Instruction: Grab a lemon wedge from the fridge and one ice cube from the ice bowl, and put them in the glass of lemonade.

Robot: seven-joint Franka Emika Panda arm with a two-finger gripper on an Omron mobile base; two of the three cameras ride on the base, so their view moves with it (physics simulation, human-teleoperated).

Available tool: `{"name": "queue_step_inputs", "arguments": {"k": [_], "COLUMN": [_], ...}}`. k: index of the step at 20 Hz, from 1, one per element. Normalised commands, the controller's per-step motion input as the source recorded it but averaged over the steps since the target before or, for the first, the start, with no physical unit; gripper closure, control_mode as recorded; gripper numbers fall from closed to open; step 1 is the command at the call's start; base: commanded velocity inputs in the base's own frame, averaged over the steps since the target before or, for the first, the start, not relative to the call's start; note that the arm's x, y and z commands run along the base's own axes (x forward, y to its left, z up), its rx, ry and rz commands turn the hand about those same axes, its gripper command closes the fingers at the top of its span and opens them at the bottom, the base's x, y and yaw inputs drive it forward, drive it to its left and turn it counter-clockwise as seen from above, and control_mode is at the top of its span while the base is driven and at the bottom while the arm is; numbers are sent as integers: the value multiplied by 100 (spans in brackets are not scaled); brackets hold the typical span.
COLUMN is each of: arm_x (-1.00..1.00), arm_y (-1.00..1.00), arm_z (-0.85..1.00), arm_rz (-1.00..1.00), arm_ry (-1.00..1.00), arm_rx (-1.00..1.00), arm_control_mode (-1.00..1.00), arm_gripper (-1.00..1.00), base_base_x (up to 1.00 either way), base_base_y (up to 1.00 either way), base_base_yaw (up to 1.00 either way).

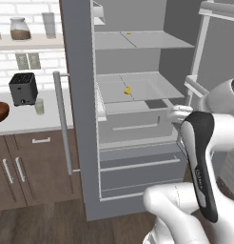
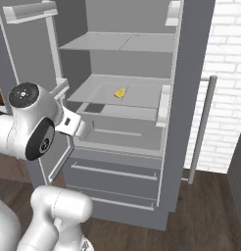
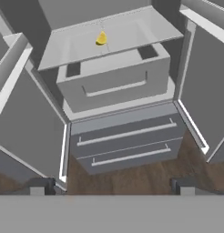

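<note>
bright yellow lemon wedge inside the plain grey fridge.

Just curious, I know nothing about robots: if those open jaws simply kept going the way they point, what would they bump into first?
Probably the fridge's lower drawers, which sit mid-frame in the hand view. The lemon wedge lies higher, on the shelf. Depth is hard to judge.

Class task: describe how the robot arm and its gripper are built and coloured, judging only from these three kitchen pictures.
The arm has glossy white rounded segments with dark, near-black joint sections; one carries small pale lettering, too small to read. A round dark cap with pale dots tops one joint. The gripper ends in two small dark grey, blocky fingertips. No cables show.
</note>
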Motion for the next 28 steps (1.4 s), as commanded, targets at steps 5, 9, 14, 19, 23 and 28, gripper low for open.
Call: {"name": "queue_step_inputs", "arguments": {"k": [5,9,14,19,23,28], "arm_x": [-14,-45,-41,-16,0,0], "arm_y": [-3,-11,-12,2,0,0], "arm_z": [15,23,38,12,0,0], "arm_rz": [0,1,3,2,0,0], "arm_ry": [1,-3,-2,-9,-14,-27], "arm_rx": [-18,0,0,3,0,1], "arm_control_mode": [-100,-100,-100,-100,-100,-100], "arm_gripper": [-100,-100,-100,-100,-100,-100], "base_base_x": [0,0,0,0,0,0], "base_base_y": [0,0,0,0,0,0], "base_base_yaw": [0,0,0,0,0,0]}}
